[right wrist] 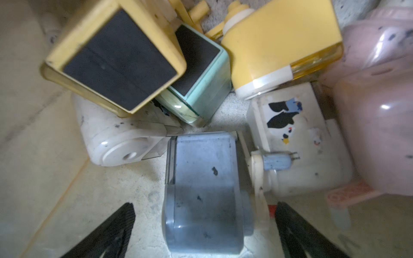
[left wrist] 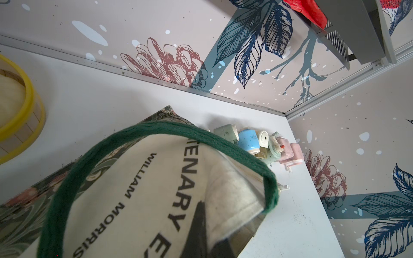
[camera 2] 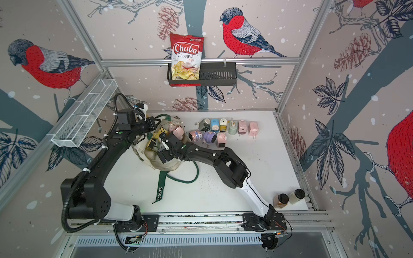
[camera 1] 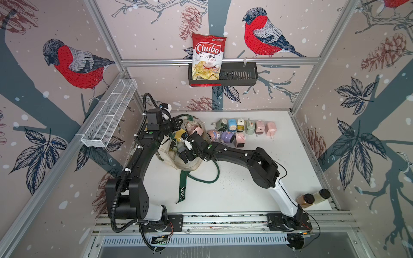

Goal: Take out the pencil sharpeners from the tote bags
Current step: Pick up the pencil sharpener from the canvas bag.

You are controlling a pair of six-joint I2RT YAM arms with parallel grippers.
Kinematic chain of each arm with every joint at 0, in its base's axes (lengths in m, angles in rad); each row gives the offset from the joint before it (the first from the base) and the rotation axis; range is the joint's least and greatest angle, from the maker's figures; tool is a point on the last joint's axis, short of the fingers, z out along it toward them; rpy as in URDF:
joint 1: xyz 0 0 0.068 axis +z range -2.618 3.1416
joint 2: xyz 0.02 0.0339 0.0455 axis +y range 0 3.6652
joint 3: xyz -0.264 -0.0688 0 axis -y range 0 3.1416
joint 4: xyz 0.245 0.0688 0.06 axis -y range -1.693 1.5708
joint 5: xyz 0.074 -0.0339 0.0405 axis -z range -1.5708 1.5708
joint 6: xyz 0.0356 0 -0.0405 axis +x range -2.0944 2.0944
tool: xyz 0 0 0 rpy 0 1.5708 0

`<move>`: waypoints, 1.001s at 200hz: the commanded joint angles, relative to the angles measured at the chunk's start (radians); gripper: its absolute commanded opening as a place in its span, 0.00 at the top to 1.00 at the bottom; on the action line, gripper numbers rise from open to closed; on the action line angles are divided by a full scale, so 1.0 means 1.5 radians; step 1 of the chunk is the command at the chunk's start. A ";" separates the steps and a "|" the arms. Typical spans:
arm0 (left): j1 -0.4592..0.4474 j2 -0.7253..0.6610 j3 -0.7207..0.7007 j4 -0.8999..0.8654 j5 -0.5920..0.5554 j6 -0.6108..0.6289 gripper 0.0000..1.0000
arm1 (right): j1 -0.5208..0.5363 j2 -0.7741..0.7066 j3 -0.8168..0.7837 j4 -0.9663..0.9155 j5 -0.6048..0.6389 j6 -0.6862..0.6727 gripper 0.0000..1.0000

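Blue sharpener between wide right gripper

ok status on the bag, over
Left gripper shut on tote bag rim. Right gripper open, in bag, over grey-blue sharpener. Cream sharpener crowds it.

Both top views are softly, evenly lit and sharp, with frame rails bowing toward the edges; only faint shadows lie on the white worktop. Inside the tote bag the right wrist view is dim and blurred, with small glints on a pink pencil sharpener. The left wrist view is bright
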 commanded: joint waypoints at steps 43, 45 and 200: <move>-0.002 0.001 0.005 0.022 0.008 0.001 1.00 | 0.005 0.056 0.070 -0.083 0.051 0.037 0.00; -0.002 0.001 0.006 0.022 0.008 0.001 1.00 | 0.005 0.057 0.071 -0.084 0.051 0.038 0.00; -0.008 0.005 0.006 0.020 0.006 0.002 1.00 | 0.009 0.083 0.090 -0.063 0.056 0.028 0.19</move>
